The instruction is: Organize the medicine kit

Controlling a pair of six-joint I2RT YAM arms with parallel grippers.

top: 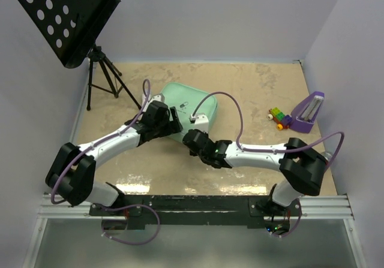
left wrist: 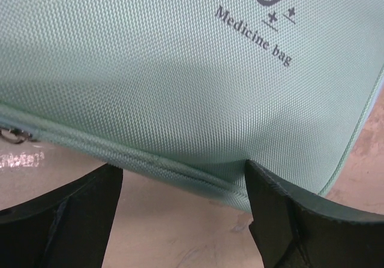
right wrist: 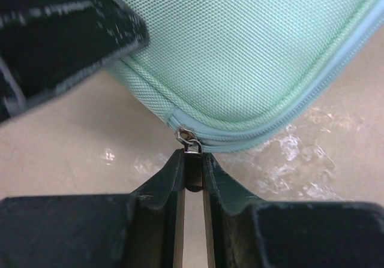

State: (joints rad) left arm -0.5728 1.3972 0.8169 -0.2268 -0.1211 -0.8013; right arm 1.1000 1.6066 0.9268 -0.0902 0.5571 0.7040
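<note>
On my top view the medicine kit point(top: 191, 102) lies flat on the table point(top: 258, 82), a little above the middle of the frame, with both arms reaching up to its lower edge. Up close it is a mint-green woven fabric case. It has a zipper running round its edge, and "Medicine bag" is printed under a capsule mark at the upper right of the left wrist view.

The right gripper point(right wrist: 193, 163) is clenched. Its two fingers are pressed together at the bottom centre of its wrist view, pinching the small metal zipper pull point(right wrist: 188, 141) at the kit's rounded corner. The pull stands straight out from the zipper line into the fingers.

The left gripper point(left wrist: 183, 175) is released, its jaws spread wide. The kit's lower edge runs across the gap between them. The tip of the finger on the right of that view meets the seam, while the one on the left sits over the bare table just below the edge. I cannot tell whether it presses on the fabric.

A black perforated music stand point(top: 66, 16) fills the upper left of the top view. A purple wedge point(top: 309, 113) and some coloured blocks point(top: 277, 116) sit at the right, well apart from the kit.
</note>
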